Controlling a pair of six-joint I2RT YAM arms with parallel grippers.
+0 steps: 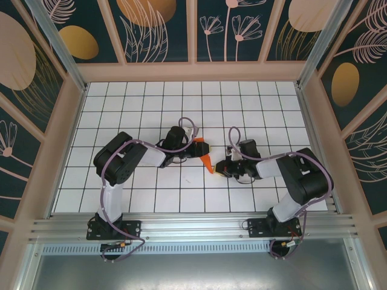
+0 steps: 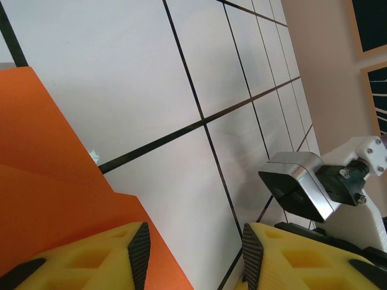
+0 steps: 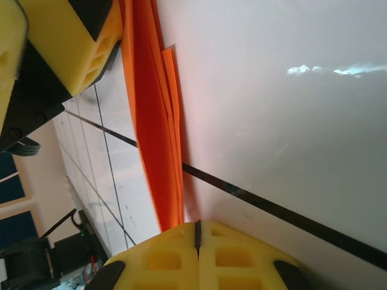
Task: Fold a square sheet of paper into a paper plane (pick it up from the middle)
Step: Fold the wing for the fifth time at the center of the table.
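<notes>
My left claw (image 2: 193,249) stands partly open with nothing between its pads (white tile shows through the gap), and one yellow finger (image 2: 91,260) lies over the edge of the orange sheet of paper (image 2: 54,181). The sheet lies folded on the tiled table (image 1: 181,103), near the middle, between my two claws. From above it shows as a narrow strip (image 1: 207,161) running at a slant from my left claw (image 1: 192,145) toward my right claw (image 1: 219,168). My right claw (image 3: 197,232) is closed, its two pads pressed together along a thin seam, low over the table. From that wrist the paper (image 3: 154,121) shows as several stacked layers, seen nearly edge-on. It narrows to a point that runs down to the top of one of my right fingers (image 3: 163,254). I cannot tell whether any of it is caught in the seam.
</notes>
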